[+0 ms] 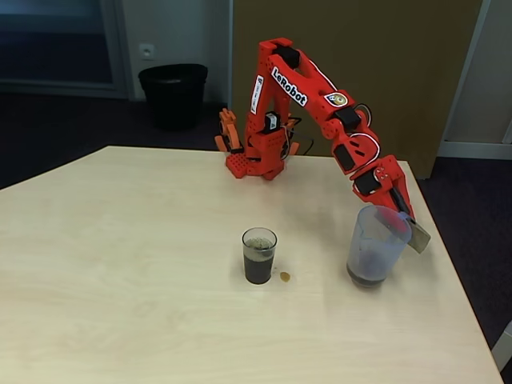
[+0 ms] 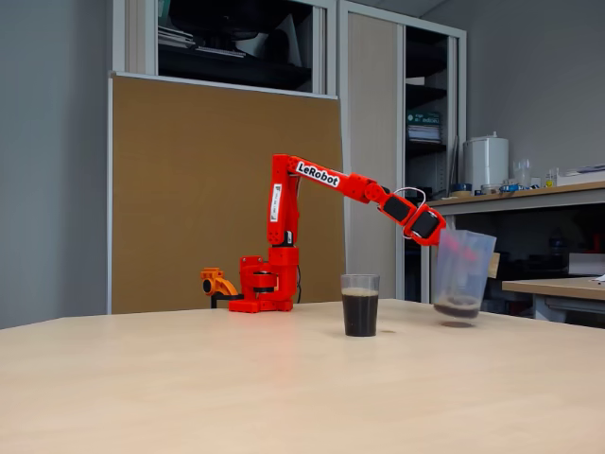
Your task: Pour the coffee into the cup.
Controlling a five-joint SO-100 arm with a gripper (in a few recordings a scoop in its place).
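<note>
The cup (image 1: 259,255) stood near the table's (image 1: 120,280) middle, already mostly full of the coffee (image 1: 258,268), with a small brown drop (image 1: 285,277) beside it. The gripper (image 1: 402,222) was clenched on the jug (image 1: 376,246), held well apart at the right, slightly tilted and just above the table, with only a little dark liquid at its bottom. I judged the pouring done; the next move called for setting the jug down flat and then opening the fingers.

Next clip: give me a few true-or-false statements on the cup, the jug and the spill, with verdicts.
1. The cup holds dark coffee. True.
2. The jug lies tipped over on the table. False: it is near upright, just above the table in a fixed view.
3. A small brown drop lies beside the cup. True.
4. The jug is full. False: only a dark remnant at its bottom.
5. The gripper is at the jug's rim. True.
</note>
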